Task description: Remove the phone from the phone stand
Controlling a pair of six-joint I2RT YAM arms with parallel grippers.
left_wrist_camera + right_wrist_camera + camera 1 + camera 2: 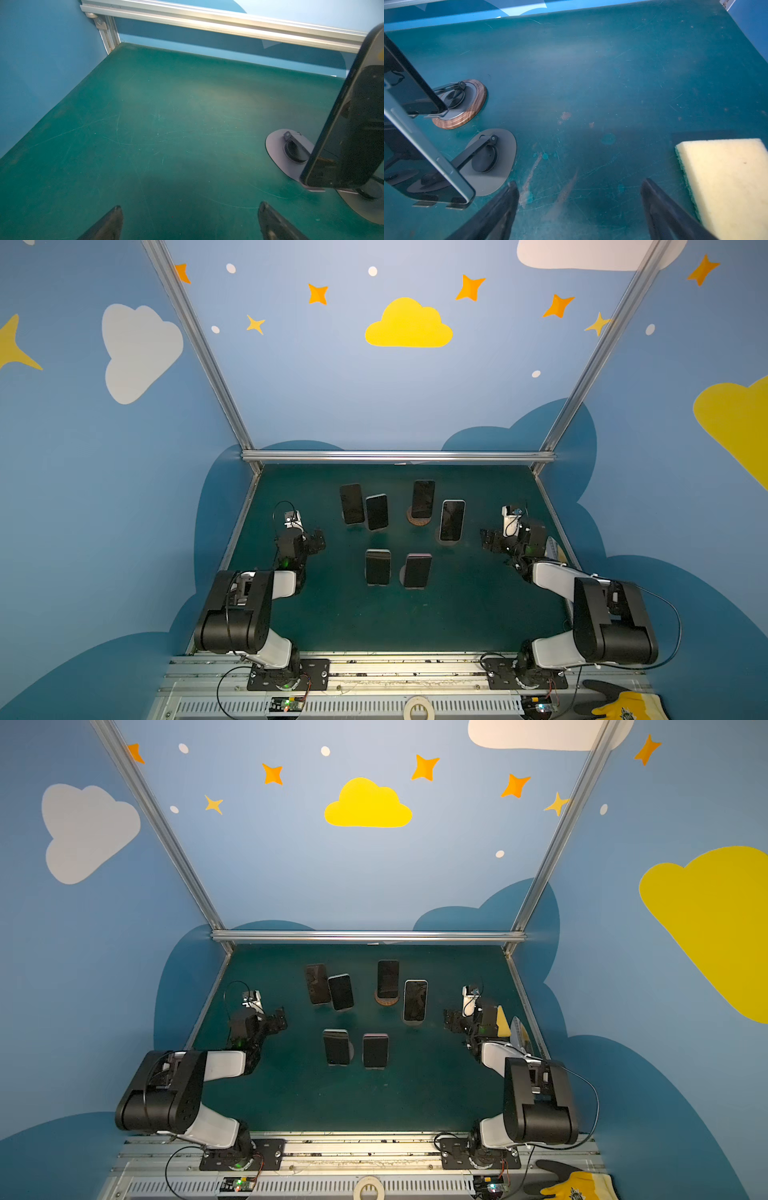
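Several dark phones stand upright on phone stands on the green table in both top views, among them a silver-edged phone point(452, 520) on a grey-based stand and a black phone point(423, 499) on a wood-rimmed stand point(417, 519). My left gripper point(318, 540) point(190, 206) hovers open and empty left of the group; the leftmost phone point(357, 124) and its stand base point(278, 149) show beside it. My right gripper point(488, 540) point(579, 182) is open and empty right of the silver-edged phone point(425, 166), one finger near the grey stand base point(500, 158).
A yellow sponge point(726, 182) lies by the right gripper near the table's right edge point(503, 1021). Aluminium rails point(399, 456) and blue walls bound the table. A yellow-black glove point(623, 705) and a tape roll point(417, 707) lie on the front frame.
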